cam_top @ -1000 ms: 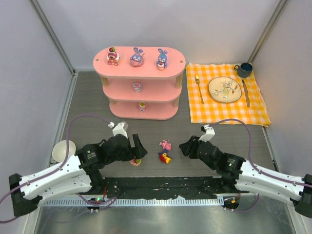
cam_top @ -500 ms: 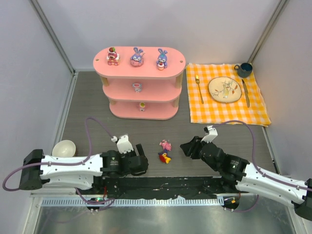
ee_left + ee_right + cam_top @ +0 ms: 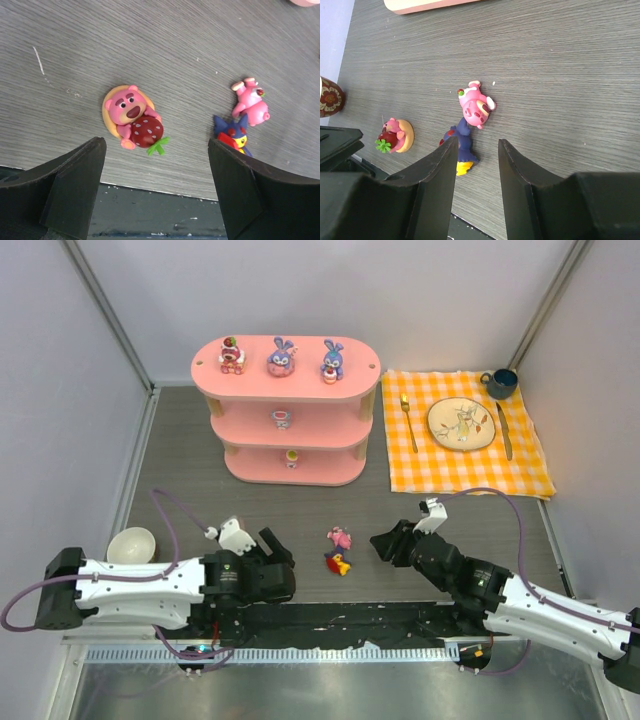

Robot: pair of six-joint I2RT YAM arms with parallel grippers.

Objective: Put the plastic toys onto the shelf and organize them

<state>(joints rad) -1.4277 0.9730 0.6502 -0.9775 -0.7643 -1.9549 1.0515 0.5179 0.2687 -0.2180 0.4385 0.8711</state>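
Your left gripper (image 3: pixel 155 150) hangs wide open, empty, over the strawberry bear (image 3: pixel 131 122); descend off-centre and a finger could shove it onto the adjoining dark strip (image 3: pixel 150 212).

Bright even light, soft shadows, sharp.

White bowl (image 3: pixel 131 544) upright on dark grey wood-grain table (image 3: pixel 300 505), near left edge. Orange checked cloth (image 3: pixel 470 458) at far right carries a patterned plate (image 3: pixel 461 424); fork (image 3: pixel 408 422) left of it, knife (image 3: pixel 504 430) right. Blue mug (image 3: pixel 501 383) at the cloth's far corner.
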